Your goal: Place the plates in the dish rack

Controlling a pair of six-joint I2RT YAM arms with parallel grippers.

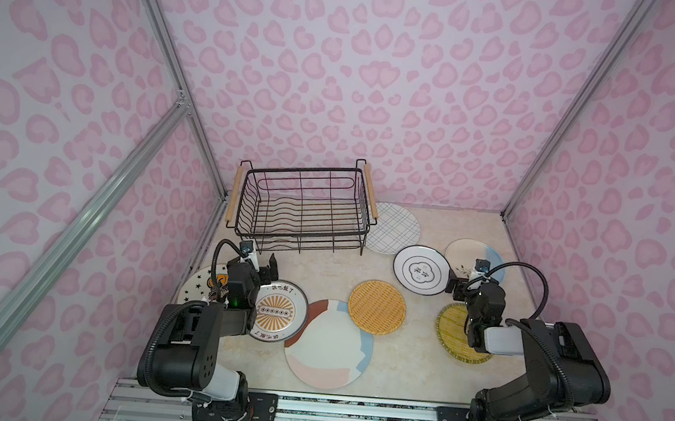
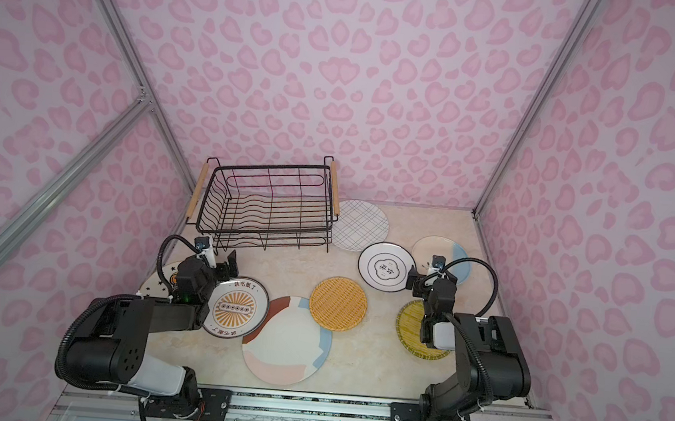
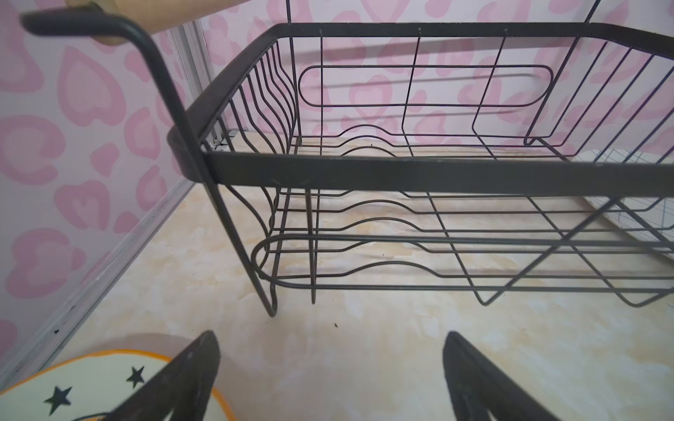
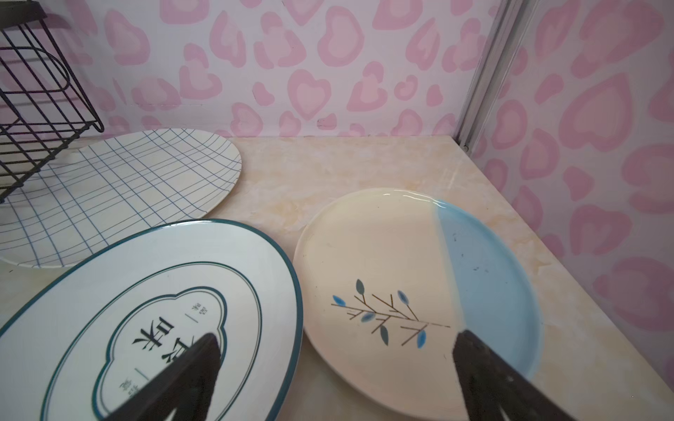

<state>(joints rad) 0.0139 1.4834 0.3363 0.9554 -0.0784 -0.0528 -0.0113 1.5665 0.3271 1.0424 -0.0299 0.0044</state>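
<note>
Tools: left tool and right tool spread wide, empty.
Risk: right tool above close rims of flower plate and blue-cream plate; may catch both.

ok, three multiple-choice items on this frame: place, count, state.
1. Where is the grid-line plate?
A. beside the right handle of the dish rack
B. inside the rack
C. at the front edge
2. How many plates lie on the table?
A. five
B. eight
C. ten
3. The left gripper and right gripper are:
A. open, empty
B. shut on plates
C. shut, empty

1 A, it lies by the handle.
2 B, eight lie flat.
3 A, fingers spread, nothing between.
</note>
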